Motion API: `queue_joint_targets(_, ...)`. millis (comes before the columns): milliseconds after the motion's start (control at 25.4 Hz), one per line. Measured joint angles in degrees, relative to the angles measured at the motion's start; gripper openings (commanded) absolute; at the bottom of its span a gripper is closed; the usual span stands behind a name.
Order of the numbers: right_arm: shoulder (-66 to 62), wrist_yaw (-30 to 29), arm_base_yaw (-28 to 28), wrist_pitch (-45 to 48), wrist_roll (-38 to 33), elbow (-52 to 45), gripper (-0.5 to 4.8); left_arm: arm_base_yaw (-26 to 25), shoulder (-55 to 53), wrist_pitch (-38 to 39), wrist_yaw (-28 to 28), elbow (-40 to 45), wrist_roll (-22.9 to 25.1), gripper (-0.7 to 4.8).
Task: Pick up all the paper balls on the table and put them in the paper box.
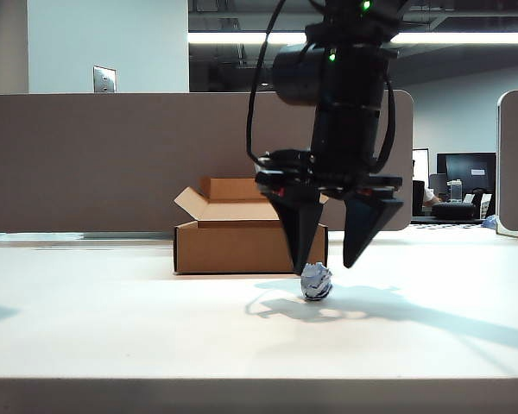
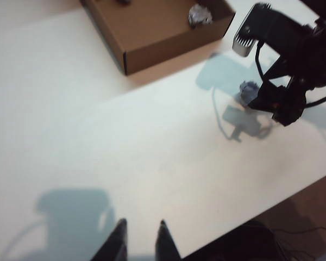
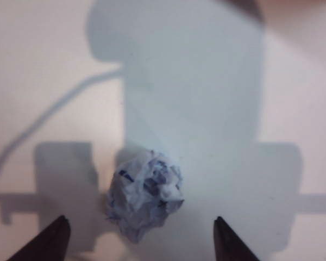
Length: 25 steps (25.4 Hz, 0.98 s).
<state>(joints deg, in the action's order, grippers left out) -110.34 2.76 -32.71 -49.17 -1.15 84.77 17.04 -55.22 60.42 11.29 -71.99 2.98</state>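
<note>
- Paper ball (image 1: 316,281) lies on the off-white counter (image 1: 112,319), just in front of the paper box (image 1: 242,246) and toward its right end in the exterior view.
- Right end effector (image 1: 335,260) hangs over that ball, pointing down, its two black fingers spread wide apart with nothing clamped. One fingertip (image 1: 300,267) stands right at the ball's left edge; whether it touches cannot be told. The other tip sits off to the ball's right and a little higher.
- Right wrist view shows the same ball (image 3: 145,194), white with blue and black print, lying between the two spread fingertips (image 3: 54,235), nearer one than the other, inside the arm's shadow.
- Left end effector (image 2: 140,237) appears only in its own wrist view, held high over bare counter (image 2: 98,136) near the front edge. Its fingers stand close together with a narrow gap between them and hold nothing.
- From that high view the paper box (image 2: 152,32) is open, with a crumpled paper ball (image 2: 199,14) lying inside near one wall. A darker object at the picture's edge, also inside the box, is too cut off to identify.
- The right arm (image 2: 293,60) is also seen there, bent over the ball on the counter (image 2: 249,88), which is partly hidden by the end effector.
</note>
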Motion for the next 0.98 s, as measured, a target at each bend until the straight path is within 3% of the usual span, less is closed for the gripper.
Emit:
queue_joint_targets(157,-0.33,-0.02,0.00,0.20,-0.11,-0.02,3.49,0.00,0.02,0.59,-1.33,0.57,0.00,0.67)
queue_joint_targets(276,-0.35,-0.66,0.02,1.29,-0.20,-0.02,3.13,0.00,0.07,0.39,-2.19,0.96,0.02,0.67)
queue_joint_targets(591,-1.86,-1.36,0.04,2.36,-0.66,0.00,3.12,0.00,0.02,-0.09,-5.38,2.36,0.00,0.66)
queue_joint_targets(709,-2.86,-1.36,0.04,2.29,-0.85,-0.04,2.18,0.00,0.04,-0.35,-7.19,2.36,0.00,0.66)
queue_joint_targets(748,-2.95,-1.33,0.04,2.27,-0.87,-0.04,1.57,0.00,0.02,-0.35,-7.32,2.36,0.00,0.66)
queue_joint_targets(827,-2.91,-1.36,0.04,2.45,-0.85,0.00,1.06,0.00,0.04,-0.37,-7.45,2.36,0.00,0.66)
queue_joint_targets(984,-2.95,-1.31,0.07,2.38,-0.26,0.72,1.06,0.00,0.04,-1.84,-7.48,2.38,0.00,0.66)
